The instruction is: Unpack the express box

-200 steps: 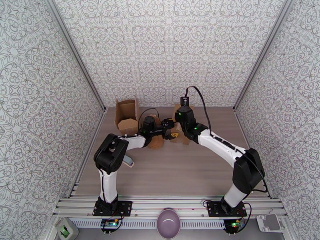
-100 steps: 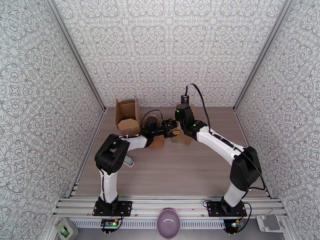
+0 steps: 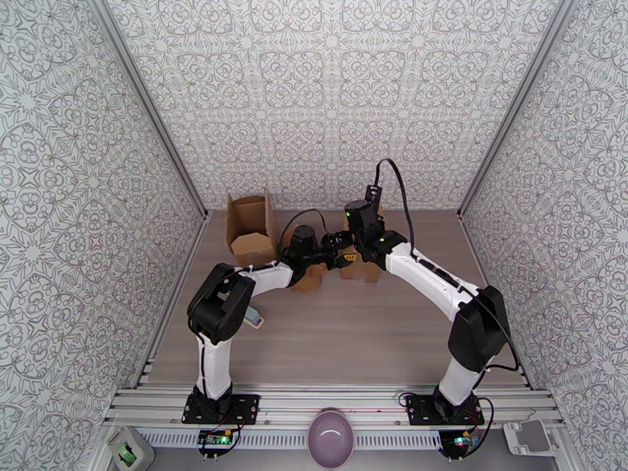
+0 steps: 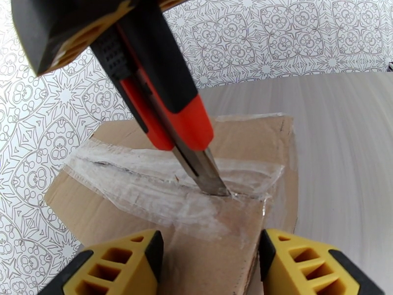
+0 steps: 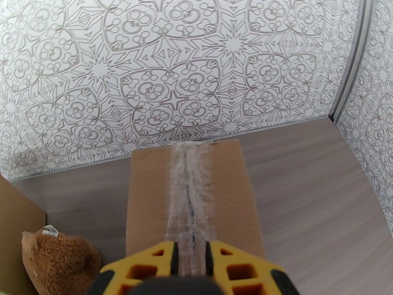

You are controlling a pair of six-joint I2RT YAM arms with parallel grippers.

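Observation:
The express box [image 3: 361, 270] is a small brown carton sealed with clear tape [image 5: 189, 192], lying at the back middle of the table. My right gripper [image 5: 189, 256] is shut on a black and red utility knife [image 4: 167, 99]. The knife's blade [image 4: 206, 175] rests on the taped seam on the box top [image 4: 123, 212]. My left gripper [image 4: 211, 261] comes in from the left. Its yellow fingers [image 4: 123, 261] straddle the near end of the box and press against its sides. In the top view both grippers meet over the box.
A brown teddy bear [image 3: 308, 278] lies just left of the box, also in the right wrist view [image 5: 59, 261]. An opened cardboard box [image 3: 250, 225] stands at the back left. A small grey object [image 3: 253, 315] lies by the left arm. A purple bowl [image 3: 330, 437] sits beyond the front rail.
The left gripper has moved right toward the box and narrowed its fingers onto it. The right arm has shifted slightly back and right with the knife.

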